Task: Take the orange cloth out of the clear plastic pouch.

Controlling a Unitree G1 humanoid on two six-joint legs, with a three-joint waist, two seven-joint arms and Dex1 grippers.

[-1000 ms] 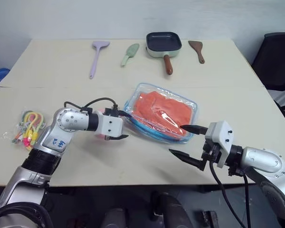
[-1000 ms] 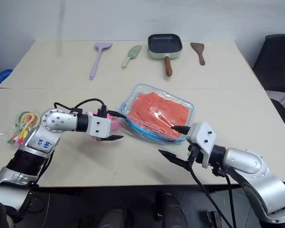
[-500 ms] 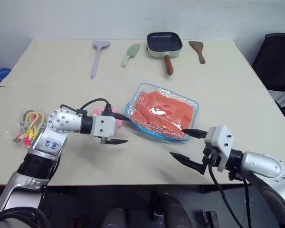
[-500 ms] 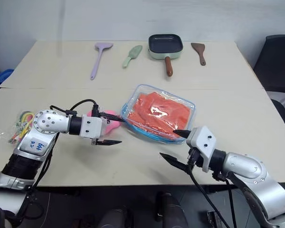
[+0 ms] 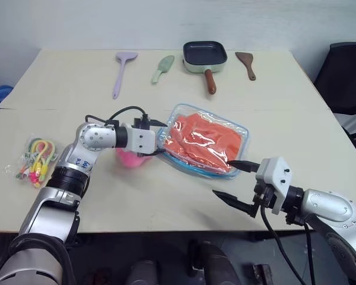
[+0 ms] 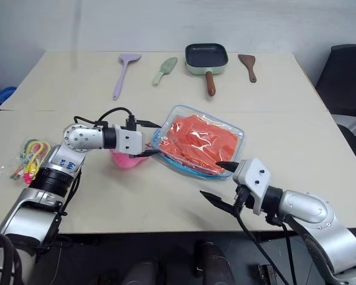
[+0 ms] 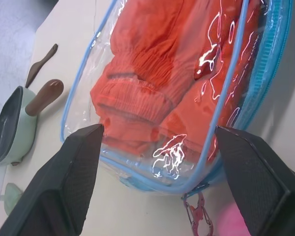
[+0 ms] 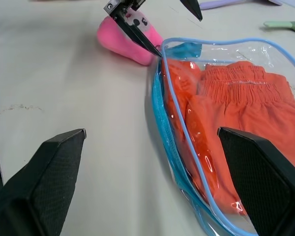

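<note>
The clear plastic pouch [image 5: 240, 135] with light-blue trim lies in the middle of the table, and the orange cloth [image 5: 199, 139] sits folded inside it. My left gripper [image 5: 161, 138] is open at the pouch's left end. One finger is beyond that corner and one is on the near side, its tip right at the trim. In the left wrist view the pouch [image 7: 83, 98] and the cloth [image 7: 152, 83] lie between the two fingers [image 7: 73, 182]. My right gripper [image 5: 221, 177] stands open and holds nothing, just in front of the pouch's near right corner.
A pink plush charm [image 5: 130, 159] lies under my left wrist, clipped to the pouch. A packet of colourful bands [image 5: 34, 160] is at the left edge. At the back lie a purple spatula [image 5: 121, 68], a green spatula [image 5: 162, 67], a pan [image 5: 204, 53] and a brown spatula [image 5: 245, 62].
My left gripper has moved forward and to the right, from the near left of the pouch to straddling its left end. The right arm has stayed still.
</note>
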